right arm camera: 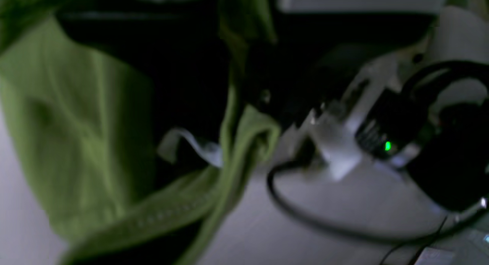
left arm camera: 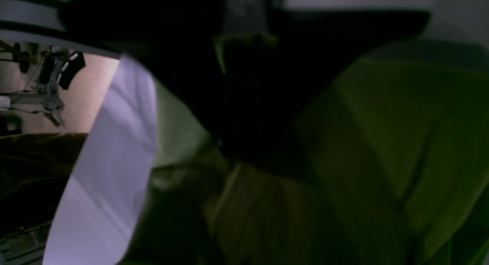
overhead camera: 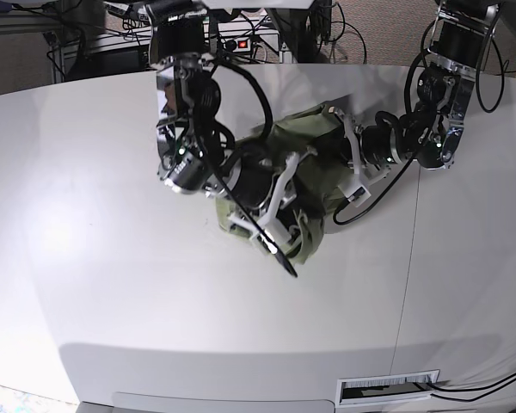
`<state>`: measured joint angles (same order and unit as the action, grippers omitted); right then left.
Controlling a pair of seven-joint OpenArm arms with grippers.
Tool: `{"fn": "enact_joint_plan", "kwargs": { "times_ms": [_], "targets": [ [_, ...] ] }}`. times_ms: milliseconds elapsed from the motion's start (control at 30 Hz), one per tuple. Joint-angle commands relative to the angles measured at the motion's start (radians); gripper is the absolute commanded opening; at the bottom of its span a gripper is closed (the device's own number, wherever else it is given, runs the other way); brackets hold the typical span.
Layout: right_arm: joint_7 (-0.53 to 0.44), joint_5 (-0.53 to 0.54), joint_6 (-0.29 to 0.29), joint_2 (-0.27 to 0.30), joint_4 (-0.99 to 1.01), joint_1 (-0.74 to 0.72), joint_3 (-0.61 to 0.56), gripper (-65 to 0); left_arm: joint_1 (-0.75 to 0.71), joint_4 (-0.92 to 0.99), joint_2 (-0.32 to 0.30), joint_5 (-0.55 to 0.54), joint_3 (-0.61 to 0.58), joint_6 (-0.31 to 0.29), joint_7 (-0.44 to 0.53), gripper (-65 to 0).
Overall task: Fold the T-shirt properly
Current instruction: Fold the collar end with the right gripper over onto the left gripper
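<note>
- t-shirt [overhead camera: 314, 172]: sage-green, bunched up and held above the white table [overhead camera: 112, 258] between your grippers, near the table's middle toward the far edge; you have no flat, squared fold yet.
- left gripper [overhead camera: 348, 163]: at the far-right side of the shirt, jaws drawn narrow; its wrist view shows green fabric pressed close, so you likely have cloth pinched.
- right gripper [overhead camera: 284, 228]: at the shirt's near side, jaws narrow, a hem running into them in its wrist view.
- progress: early by my reading; you still need spreading, sleeves in, then the folds.
</note>
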<state>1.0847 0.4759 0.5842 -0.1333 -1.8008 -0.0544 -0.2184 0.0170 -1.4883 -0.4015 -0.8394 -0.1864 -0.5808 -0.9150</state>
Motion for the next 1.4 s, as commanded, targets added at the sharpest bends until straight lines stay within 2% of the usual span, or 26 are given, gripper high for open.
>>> {"fn": "enact_joint_plan", "kwargs": {
  "times_ms": [0, 233, 300, 600, 867, 967, 1200, 1233, 1300, 1367],
  "targets": [
    [-0.045, 0.024, 0.003, -0.007, -0.017, -0.006, -0.003, -65.0, 0.003, -0.005, -0.012, 0.048, 0.014, 0.002, -0.047, -65.0],
    [-0.125, -0.014, 0.005, -0.005, -0.016, 0.062, -0.003, -65.0, 0.003, -0.009, -0.012, 0.046, 0.090, 0.001, -0.080, -65.0],
    [-0.178, -0.014, 0.006, -0.005, 0.003, 0.077, -0.003, -65.0, 0.002, -0.009, -0.014, 0.017, 0.105, 0.001, -0.080, -65.0],
    [-0.359, -0.013, 0.007, -0.008, 0.299, 0.065, -0.013, -65.0, 0.000, -0.009, -0.014, -0.003, 0.106, 0.001, -0.084, -65.0],
    [-0.356, -0.004, 0.009, -0.009, 0.316, -0.025, -0.206, -65.0, -0.001, -0.009, -0.014, -0.002, 0.106, 0.001, -0.082, -65.0],
    [-0.309, 0.014, 0.009, -0.009, 0.314, -0.061, -0.270, -65.0, -0.002, -0.009, -0.017, 0.027, 0.106, 0.008, -0.080, -65.0],
    [-0.222, 0.017, 0.009, -0.008, 0.256, -0.061, -0.297, -65.0, 0.006, -0.009, -0.030, 0.031, 0.106, 0.008, -0.073, -65.0],
    [-0.216, 0.017, 0.009, -0.008, 0.240, -0.061, -0.297, -65.0, 0.008, -0.009, -0.036, 0.031, 0.106, 0.008, -0.076, -61.9],
    [-0.209, 0.016, 0.009, -0.008, 0.203, -0.061, -0.297, -65.0, 0.018, -0.009, -0.049, 0.031, 0.106, 0.010, -0.100, -50.6],
    [-0.201, 0.016, 0.009, -0.008, 0.166, -0.061, -0.297, -65.0, 0.032, -0.009, -0.064, 0.030, 0.106, 0.021, -0.123, -46.1]
  ]
}}
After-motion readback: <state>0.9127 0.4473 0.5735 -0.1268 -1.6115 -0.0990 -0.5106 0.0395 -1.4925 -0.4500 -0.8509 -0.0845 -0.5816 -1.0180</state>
